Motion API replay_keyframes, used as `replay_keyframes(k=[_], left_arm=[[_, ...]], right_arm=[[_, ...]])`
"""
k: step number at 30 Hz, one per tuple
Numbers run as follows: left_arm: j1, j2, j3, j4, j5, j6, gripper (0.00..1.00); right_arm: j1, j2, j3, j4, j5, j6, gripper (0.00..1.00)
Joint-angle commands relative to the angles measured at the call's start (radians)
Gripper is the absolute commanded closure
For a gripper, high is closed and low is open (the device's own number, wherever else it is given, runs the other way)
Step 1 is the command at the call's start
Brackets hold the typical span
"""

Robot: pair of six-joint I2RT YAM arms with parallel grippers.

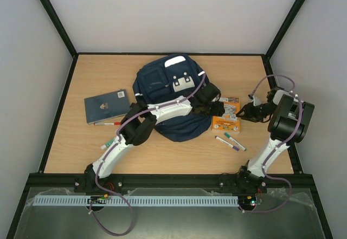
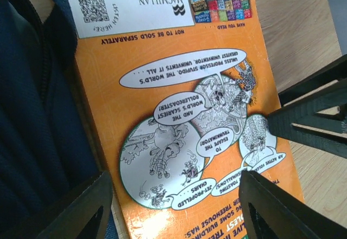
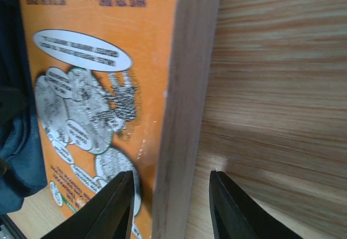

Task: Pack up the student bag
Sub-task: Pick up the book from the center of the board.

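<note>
Right wrist view: we see our right gripper (image 3: 171,176), jaws part-open, straddling the right long edge of the orange book (image 3: 108,87), which lies near-to-far just right of the student bag (image 1: 157,82), with our left gripper (image 2: 176,179) spread wide above the book.

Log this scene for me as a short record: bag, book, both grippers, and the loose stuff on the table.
bag: navy, lying flat at mid-table
book: orange, flat on the table beside the bag's right side, not yet packed
left gripper: jaws open above the book's cover
right gripper: jaws open, astride the book's outer edge
notebook: dark blue, left of the bag
pen: red, at the notebook's near edge
markers: two near the book, a third left of the bag
</note>
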Motion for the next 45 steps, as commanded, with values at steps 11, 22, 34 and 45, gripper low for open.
replay_keyframes(k=[11,22,34,45], left_arm=[[-0.003,0.048,0.001,-0.042,0.011,-0.05,0.31],[-0.003,0.087,0.008,-0.107,-0.045,-0.123,0.3],[-0.002,0.125,0.062,-0.171,-0.035,-0.232,0.27],[-0.01,0.192,0.064,-0.131,0.062,-0.302,0.26]], right_arm=[[0.008,0.091,-0.088,0.095,0.271,0.146,0.87],[0.007,0.096,-0.163,0.173,0.362,0.145,0.9],[0.002,0.1,-0.163,0.203,0.506,0.153,0.95],[-0.004,0.121,-0.172,0.204,0.536,0.125,0.96]])
